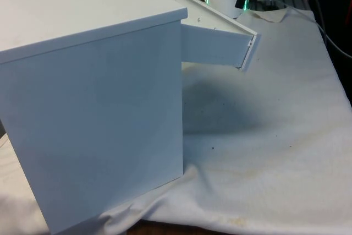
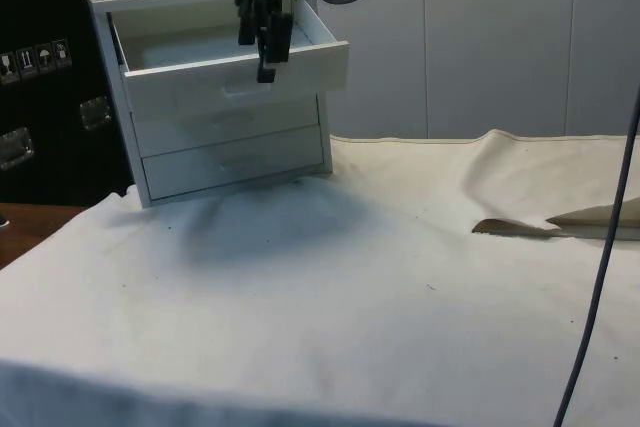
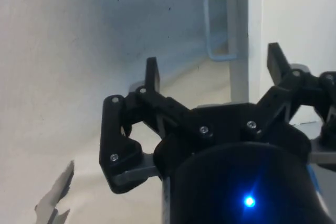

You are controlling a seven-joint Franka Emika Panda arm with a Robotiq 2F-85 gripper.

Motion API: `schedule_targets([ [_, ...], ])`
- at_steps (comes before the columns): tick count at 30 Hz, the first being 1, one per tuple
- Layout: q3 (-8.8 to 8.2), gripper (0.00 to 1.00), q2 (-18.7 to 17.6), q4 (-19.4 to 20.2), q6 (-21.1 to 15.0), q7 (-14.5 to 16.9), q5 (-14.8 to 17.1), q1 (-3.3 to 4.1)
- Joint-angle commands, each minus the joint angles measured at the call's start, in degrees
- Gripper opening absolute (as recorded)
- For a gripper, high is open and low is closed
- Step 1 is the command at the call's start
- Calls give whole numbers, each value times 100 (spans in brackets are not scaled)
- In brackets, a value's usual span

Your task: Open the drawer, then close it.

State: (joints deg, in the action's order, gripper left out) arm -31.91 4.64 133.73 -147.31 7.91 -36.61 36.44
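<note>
While the claw (image 3: 212, 69) hangs with its fingers (image 3: 151, 74) spread wide and nothing between them, you have it poised over the front panel of the top drawer (image 2: 240, 72), one finger on either side of the panel's upper edge. In the side view the claw (image 2: 265, 52) sits at the drawer's front lip, above the handle (image 3: 218, 22), which stands free and ungripped.

That drawer is pulled well out of the chest (image 2: 215, 97), which stands at the far end of the cloth (image 2: 350, 287); in the front view the drawer (image 1: 220, 42) juts out towards that view's right. The two lower drawers look shut.

By the look of it the opening is done and closing is your step now. You need not grasp anything: bring a finger flat against the outer face of the panel, near its middle, and push straight along the drawer's travel. Keep the push level and centred, since pressing at one corner could skew the drawer in its runners and jam it, or slide the whole chest across the cloth. Ease off as the panel nears flush.
</note>
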Motion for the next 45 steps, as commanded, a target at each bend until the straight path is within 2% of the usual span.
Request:
schedule_targets([
  [1, 46, 97, -23, 11, 6, -138, -74, 23],
  [3, 138, 100, -34, 69, 6, -264, -80, 23],
  [4, 115, 100, -17, 69, 0, -138, 0, 11],
  [5, 172, 100, -29, 92, 6, -298, -80, 17],
  [13, 435, 100, -34, 258, -6, -630, -86, 17],
  [14, 430, 100, -29, 258, 0, -539, 0, 11],
  [15, 464, 100, -46, 275, -11, -670, -80, 17],
  [18, 539, 100, -86, 309, -34, -762, -69, 17],
  [25, 665, 100, -178, 292, -40, -831, 0, 17],
  [32, 779, 100, -464, 235, -97, -1106, -183, 0],
  [33, 796, 100, -424, 269, -57, -997, -29, 11],
  [34, 791, 100, -464, 258, -80, -1020, -52, 11],
  [35, 785, 100, -510, 223, -120, -1180, -258, 0],
  [37, 796, 100, -544, 223, -132, -1301, -378, 11],
  [39, 802, 92, -550, 229, -138, -1381, -464, 11],
  [42, 814, 74, -556, 246, -138, -1484, -561, 11],
  [43, 825, 69, -544, 269, -120, -1381, -435, 11],
  [44, 819, 69, -556, 246, -138, -1507, -584, 11],
  [45, 819, 59, -556, 252, -138, -1536, -613, 11],
])
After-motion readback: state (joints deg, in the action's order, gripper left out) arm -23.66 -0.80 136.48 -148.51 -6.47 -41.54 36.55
